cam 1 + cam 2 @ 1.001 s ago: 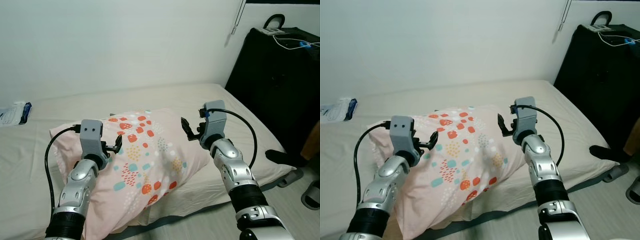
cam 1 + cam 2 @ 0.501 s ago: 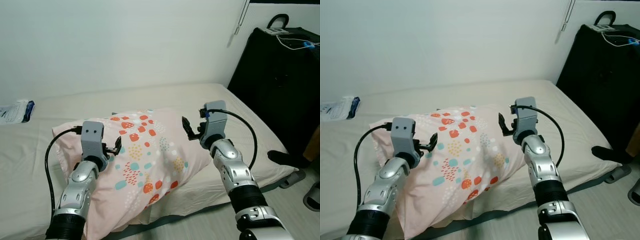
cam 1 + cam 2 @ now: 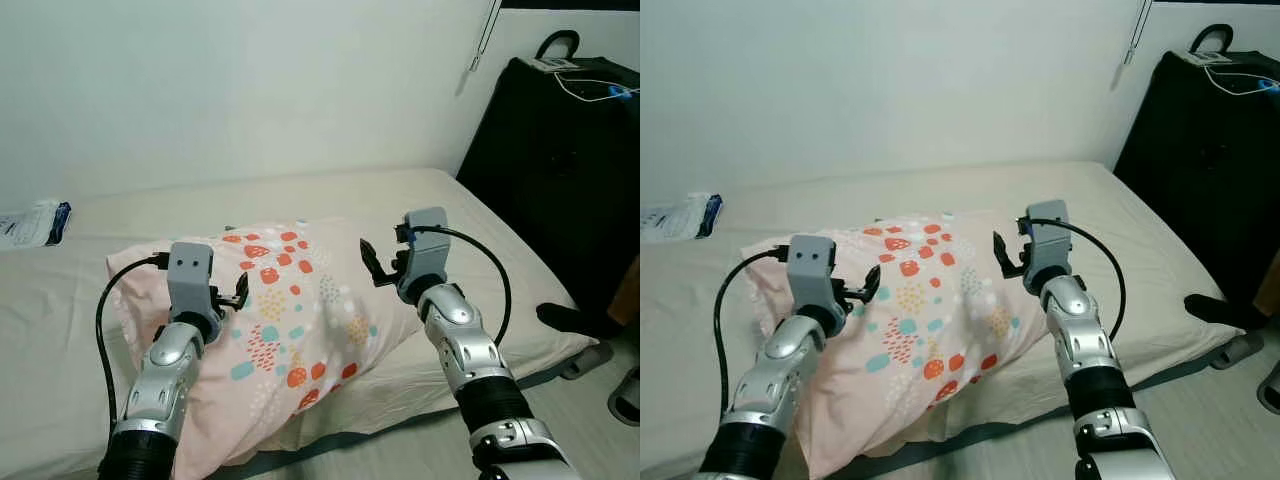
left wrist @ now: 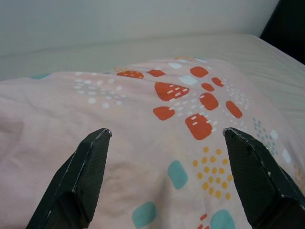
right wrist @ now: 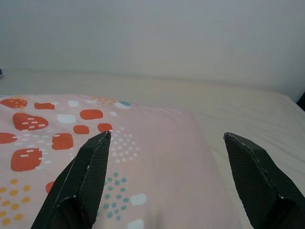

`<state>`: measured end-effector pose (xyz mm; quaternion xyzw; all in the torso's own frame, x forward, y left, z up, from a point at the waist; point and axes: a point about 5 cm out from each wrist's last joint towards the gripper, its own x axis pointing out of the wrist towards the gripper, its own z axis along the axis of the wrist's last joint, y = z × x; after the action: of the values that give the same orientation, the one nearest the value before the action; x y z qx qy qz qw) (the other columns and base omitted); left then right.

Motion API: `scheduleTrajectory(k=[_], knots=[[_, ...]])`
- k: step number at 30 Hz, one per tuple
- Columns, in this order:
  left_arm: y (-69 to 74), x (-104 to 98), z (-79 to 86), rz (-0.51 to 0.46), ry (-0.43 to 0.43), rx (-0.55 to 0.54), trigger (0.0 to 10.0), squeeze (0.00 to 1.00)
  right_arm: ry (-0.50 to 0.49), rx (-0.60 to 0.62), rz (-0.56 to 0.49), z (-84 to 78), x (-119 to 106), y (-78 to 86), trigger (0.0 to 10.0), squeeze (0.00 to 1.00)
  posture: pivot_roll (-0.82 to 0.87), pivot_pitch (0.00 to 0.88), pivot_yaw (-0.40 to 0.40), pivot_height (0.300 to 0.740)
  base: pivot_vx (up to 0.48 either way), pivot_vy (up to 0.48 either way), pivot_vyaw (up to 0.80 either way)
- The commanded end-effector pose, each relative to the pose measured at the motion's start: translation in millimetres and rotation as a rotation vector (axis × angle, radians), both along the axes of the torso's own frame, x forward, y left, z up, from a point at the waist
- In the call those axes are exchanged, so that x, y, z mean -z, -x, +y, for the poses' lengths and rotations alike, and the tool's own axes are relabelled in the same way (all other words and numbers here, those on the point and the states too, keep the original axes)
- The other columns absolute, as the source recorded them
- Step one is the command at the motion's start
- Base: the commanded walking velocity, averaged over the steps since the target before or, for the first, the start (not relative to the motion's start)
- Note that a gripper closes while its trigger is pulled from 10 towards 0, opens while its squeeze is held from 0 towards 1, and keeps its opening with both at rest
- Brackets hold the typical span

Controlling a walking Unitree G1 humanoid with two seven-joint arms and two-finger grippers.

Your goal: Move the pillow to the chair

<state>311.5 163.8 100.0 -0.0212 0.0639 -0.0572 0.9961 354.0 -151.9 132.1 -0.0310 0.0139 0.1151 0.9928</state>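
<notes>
A pink pillow (image 3: 290, 320) with red, teal and yellow spots lies on the bed (image 3: 480, 240), near its front edge. My left gripper (image 3: 237, 290) hovers open over the pillow's left part, its fingers (image 4: 83, 174) spread wide above the cloth. My right gripper (image 3: 370, 265) is open too, held just above the pillow's right end. In the right wrist view the pillow (image 5: 109, 157) lies below the spread fingers (image 5: 90, 176), with bare sheet beyond it. Neither gripper holds anything.
A black suitcase (image 3: 560, 170) with a white cable on top stands right of the bed. A white packet (image 3: 30, 222) lies at the bed's far left. Dark slippers (image 3: 575, 320) sit on the floor by the bed's right corner. A white wall is behind.
The whole picture has shifted slightly, so the camera moved. Both grippers stay open above the pillow, with the right one edged a little nearer to it.
</notes>
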Motion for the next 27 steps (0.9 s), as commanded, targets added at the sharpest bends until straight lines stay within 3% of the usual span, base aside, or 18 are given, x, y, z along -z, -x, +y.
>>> scheduleTrajectory(k=[1, 14, 27], knots=[[1.6, 3.8, 3.1, 0.015, -0.007, -0.026, 10.0, 0.0, -0.002, -0.004, -0.014, 0.0, -1.4, 1.4, 10.0, 0.0, -0.06, 0.0, -0.096, 0.74, 0.0, 0.0, 0.0], [2.4, 4.3, 7.0, 0.014, -0.023, -0.043, 10.0, 0.0, -0.005, 0.002, -0.005, -3.4, -0.2, 1.5, 10.0, 0.0, -0.06, 0.0, -0.095, 0.74, 0.0, 0.0, 0.0], [3.1, 4.6, 8.0, 0.016, -0.023, -0.053, 10.0, 0.0, -0.02, -0.001, 0.0, -2.9, 1.1, 2.8, 10.0, 0.0, -0.06, 0.0, -0.094, 0.69, 0.0, 0.0, 0.0]])
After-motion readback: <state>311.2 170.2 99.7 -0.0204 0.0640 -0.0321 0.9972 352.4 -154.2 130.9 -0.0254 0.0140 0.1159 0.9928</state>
